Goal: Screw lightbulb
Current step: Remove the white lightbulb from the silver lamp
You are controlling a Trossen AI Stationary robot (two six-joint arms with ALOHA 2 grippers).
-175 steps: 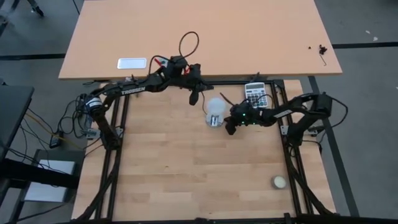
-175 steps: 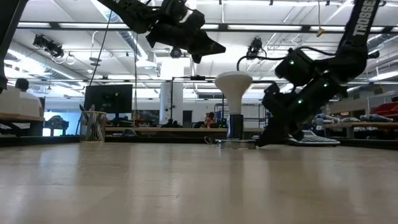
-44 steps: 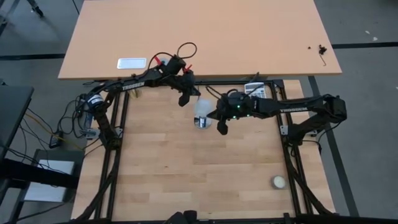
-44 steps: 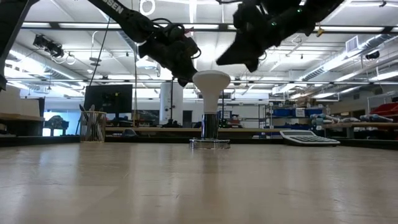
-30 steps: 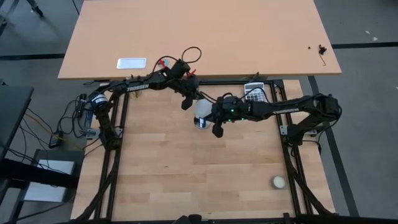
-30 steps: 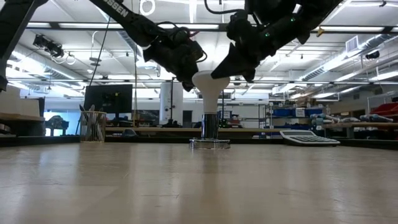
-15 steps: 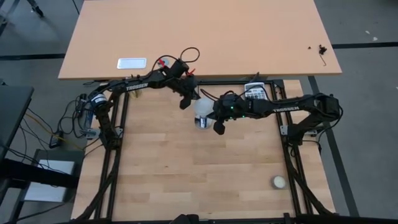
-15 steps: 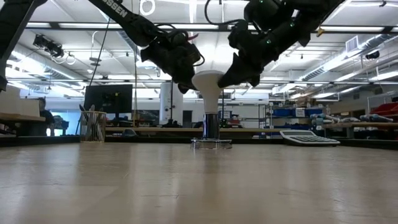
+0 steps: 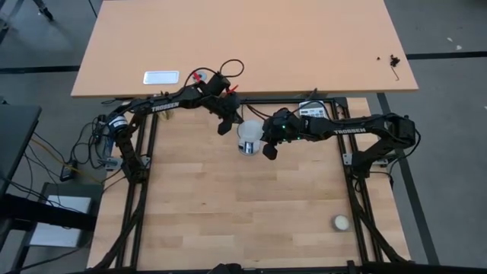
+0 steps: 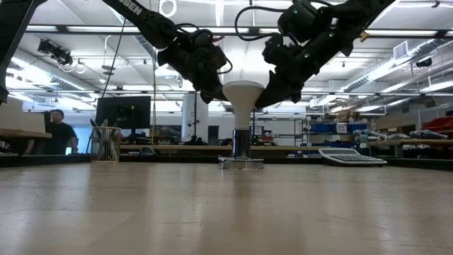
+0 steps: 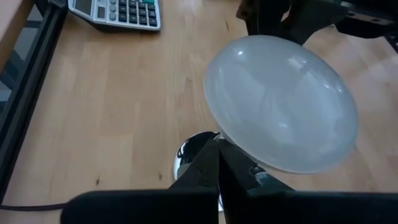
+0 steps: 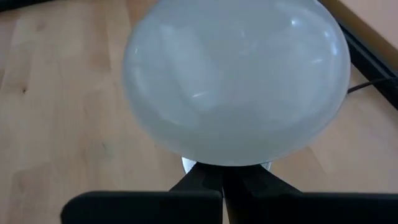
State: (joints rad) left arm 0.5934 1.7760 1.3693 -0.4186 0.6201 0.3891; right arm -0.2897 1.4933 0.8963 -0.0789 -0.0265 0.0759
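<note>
The lightbulb point(image 9: 249, 134) stands upright with its grey metal screw base point(image 10: 242, 142) in the round socket disc point(image 10: 241, 163) at the table's far middle. Its white dome point(image 10: 243, 90) is on top. My left gripper point(image 10: 216, 94) is shut at the dome's left side and also shows in the high view point(image 9: 225, 125). My right gripper point(image 10: 264, 101) is shut at the dome's right side and also shows in the high view point(image 9: 269, 149). Each wrist view shows the dome close above that arm's closed fingers point(image 11: 280, 102) point(image 12: 236, 81). My left gripper lies with its shut fingertips point(image 11: 216, 149) against the lower edge of the dome's left side point(image 11: 229, 138), slanting down from the upper left. The bulb stands upright in the socket. My right gripper lies with its shut fingertips point(image 12: 222, 177) against the lower edge of the dome's right side point(image 12: 225, 162), slanting down from the upper right.
A calculator point(image 9: 313, 113) lies at the far right, close behind my right arm. A cream-white ball point(image 9: 341, 222) lies near the front right corner. Black frame rails point(image 9: 358, 190) run along the table's sides. A person point(image 10: 60, 131) sits in the room beyond.
My right gripper has come up from low beside the bulb, gone a little toward the table's left edge, and now sits at the dome's right side. The bulb still stands upright.
</note>
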